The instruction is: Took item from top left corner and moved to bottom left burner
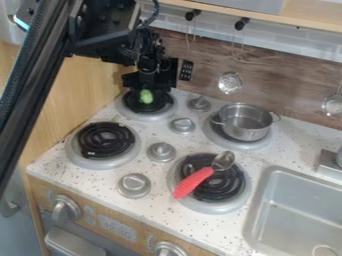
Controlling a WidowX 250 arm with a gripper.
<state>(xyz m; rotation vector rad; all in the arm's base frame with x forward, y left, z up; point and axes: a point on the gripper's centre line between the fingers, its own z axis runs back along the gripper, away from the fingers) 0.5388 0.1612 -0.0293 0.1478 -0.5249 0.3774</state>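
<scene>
Claw point(143, 89), black, pointing down, over the back left burner point(152, 118); opening: cannot tell, as the tips are lost against the dark coil; hold: cannot tell whether it has hold of anything or is only close to the item; green item point(146, 96), small, directly below the claw, at the back left burner; whether it bears on the coil or is a little off it, cannot tell.

Front left burner point(105, 139), black coil in a grey ring, nearer the camera than the claw and somewhat to its left; the destination; small knobs point(161, 152) to the right of that path; pot point(246, 122), metal, well to the right of the claw, on its own burner; spoon point(194, 182) with red handle, lying across the front right burner, farther from the claw toward the camera; sink point(259, 210) beyond it, to the right; strainer point(230, 83) hanging on the wall, right of the claw.

Step in hand, as judged: the pick-up at the back left corner; transfer to the front left burner outstanding; next move calls for a sure grip on the item, a straight lift above the coil, a short carry toward the camera and slightly left, then a low, gentle release over the middle of the front coil.
</scene>
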